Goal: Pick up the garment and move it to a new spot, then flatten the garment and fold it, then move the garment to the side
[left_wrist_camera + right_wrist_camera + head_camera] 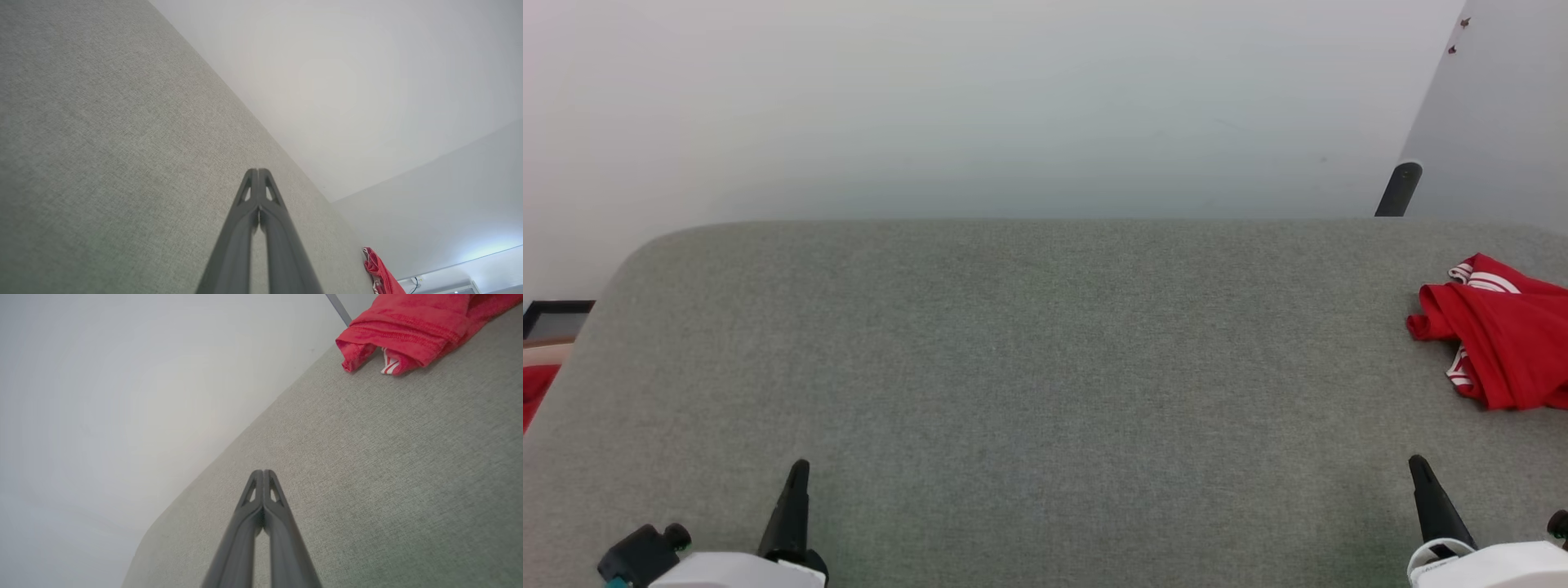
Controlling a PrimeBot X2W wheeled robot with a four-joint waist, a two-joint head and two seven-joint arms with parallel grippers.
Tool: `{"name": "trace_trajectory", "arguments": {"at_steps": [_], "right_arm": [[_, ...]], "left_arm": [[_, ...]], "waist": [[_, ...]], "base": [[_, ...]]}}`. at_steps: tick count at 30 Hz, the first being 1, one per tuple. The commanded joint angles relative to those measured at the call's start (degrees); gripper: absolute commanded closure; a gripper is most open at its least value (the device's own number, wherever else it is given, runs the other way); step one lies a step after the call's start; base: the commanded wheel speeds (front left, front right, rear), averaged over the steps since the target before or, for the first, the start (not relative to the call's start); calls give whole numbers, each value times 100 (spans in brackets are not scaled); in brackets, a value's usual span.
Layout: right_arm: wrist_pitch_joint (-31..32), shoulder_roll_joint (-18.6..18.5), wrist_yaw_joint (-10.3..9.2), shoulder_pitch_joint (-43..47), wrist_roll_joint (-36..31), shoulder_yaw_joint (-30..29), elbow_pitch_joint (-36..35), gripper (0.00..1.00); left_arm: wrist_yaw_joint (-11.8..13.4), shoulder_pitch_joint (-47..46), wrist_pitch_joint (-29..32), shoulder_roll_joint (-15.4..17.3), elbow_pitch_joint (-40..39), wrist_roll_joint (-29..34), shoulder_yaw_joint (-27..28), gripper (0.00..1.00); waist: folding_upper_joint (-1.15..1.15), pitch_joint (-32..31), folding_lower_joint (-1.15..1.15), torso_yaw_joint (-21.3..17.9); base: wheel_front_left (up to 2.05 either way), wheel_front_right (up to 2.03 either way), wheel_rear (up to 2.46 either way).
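Grey tabletop (1029, 367): garment (1499, 343) lies bunched at frame right, beyond my right gripper (1418, 463), well apart from my left gripper (800, 467). Both are pinched together, holding nothing. Right wrist view adds its stitched hem.

Left claw (258, 173) closed — garment (382, 273) well apart

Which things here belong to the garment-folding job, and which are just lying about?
Job: crumpled red shirt with white-striped trim; grey fabric-covered table it lies on.
Lying about: black upright post behind the table; red patch beyond the table's left edge, too cut off to identify.
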Motion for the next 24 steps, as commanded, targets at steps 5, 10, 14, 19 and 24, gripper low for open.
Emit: {"name": "trace_trajectory", "arguments": {"at_steps": [5,10,14,19,24], "right_arm": [[108,43,-2,-176,485,-91,-83,100],[189,85,-2,-224,789,-128,-87,100],[249,118,-2,-243,1018,-156,-90,100],[305,149,-3,-282,1251,-183,-96,100],[380,187,-2,-327,1529,-219,-100,100]], "left_arm": [[-1,-178,126,-42,-66,-394,91,100],[-1,-223,209,-98,-66,-658,133,100],[-1,-250,279,-139,-66,-860,165,100],[-1,-282,343,-181,-65,-1061,195,100],[-1,-315,415,-228,-65,-1295,230,100]], "waist": [[0,15,0,-15],[0,28,0,-28],[0,39,0,-38],[0,49,0,-49],[0,62,0,-62]], "base": [[0,0,0],[0,0,0],[0,0,0],[0,0,0],[0,0,0]]}}
